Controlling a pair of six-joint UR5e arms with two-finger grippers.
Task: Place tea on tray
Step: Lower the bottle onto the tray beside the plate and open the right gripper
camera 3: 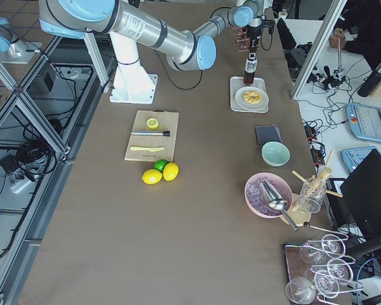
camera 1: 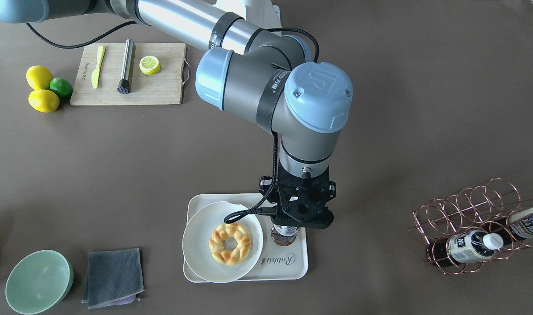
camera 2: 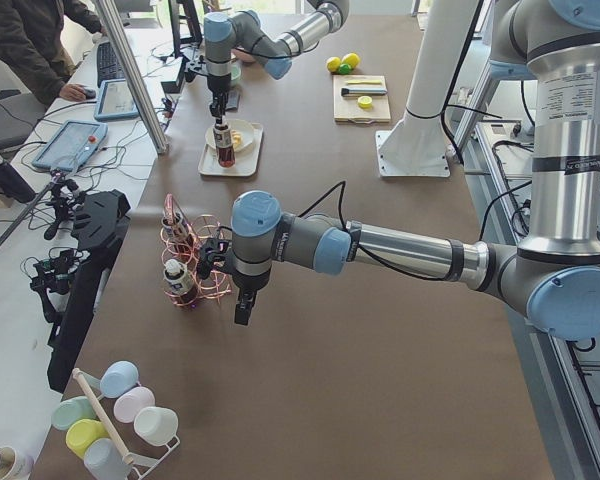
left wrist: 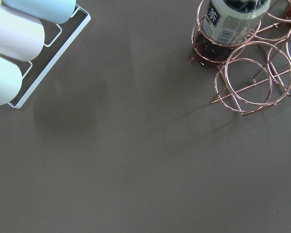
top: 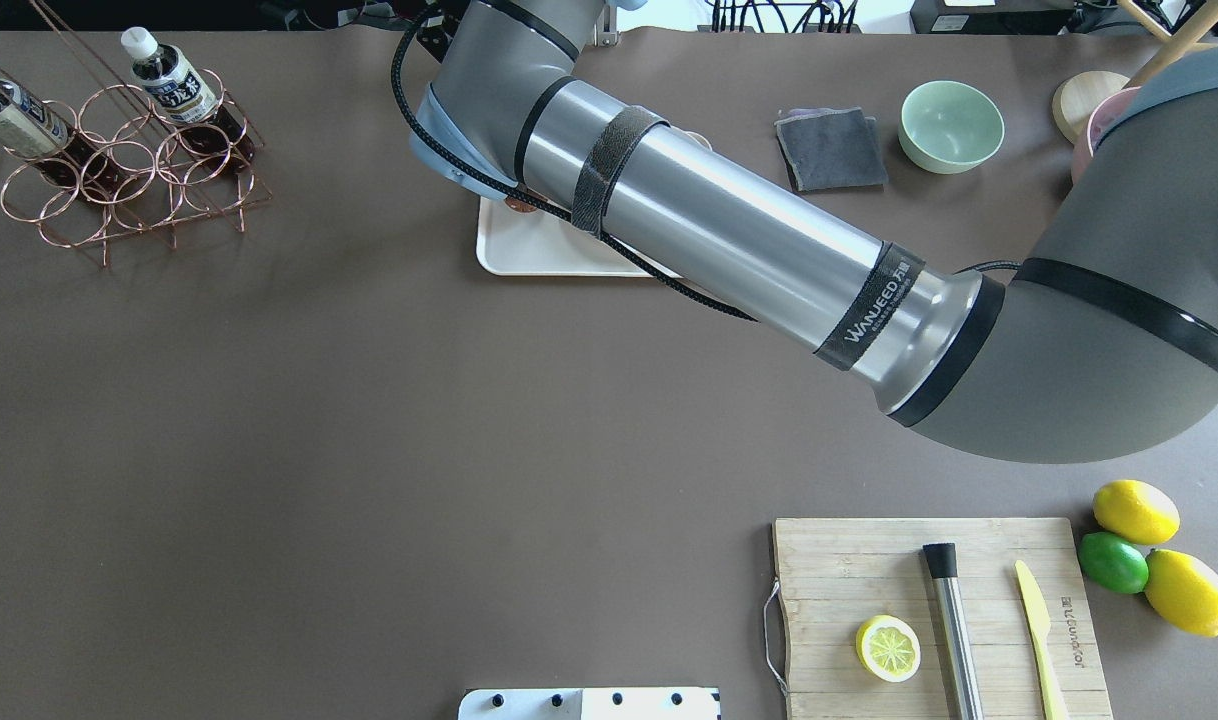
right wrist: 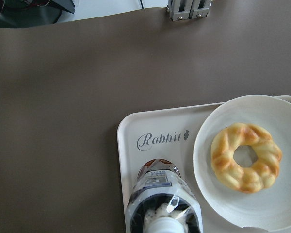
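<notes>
The tea [camera 1: 285, 235] is a small clear bottle of dark brown liquid. It stands upright on the cream tray [camera 1: 288, 267], just behind the grey "Rabbit" script. In the right wrist view the tea [right wrist: 162, 194] rests its base on the tray [right wrist: 131, 131] beside the plate. My right gripper [camera 1: 292, 221] sits straight over the bottle's cap and appears shut on it, though its fingers are hidden under the black wrist bracket. My left gripper [camera 2: 242, 312] hangs high over bare table beside the copper rack. I cannot tell whether it is open or shut.
A round white plate [camera 1: 196, 245] with a doughnut [camera 1: 230, 243] fills the tray's other half. The copper wire rack [camera 1: 468, 210] holds two more bottles [camera 1: 468, 247]. A green bowl [camera 1: 39, 282], grey cloth [camera 1: 113, 278], cutting board [camera 1: 157, 89] and lemons [camera 1: 41, 89] lie on my right side.
</notes>
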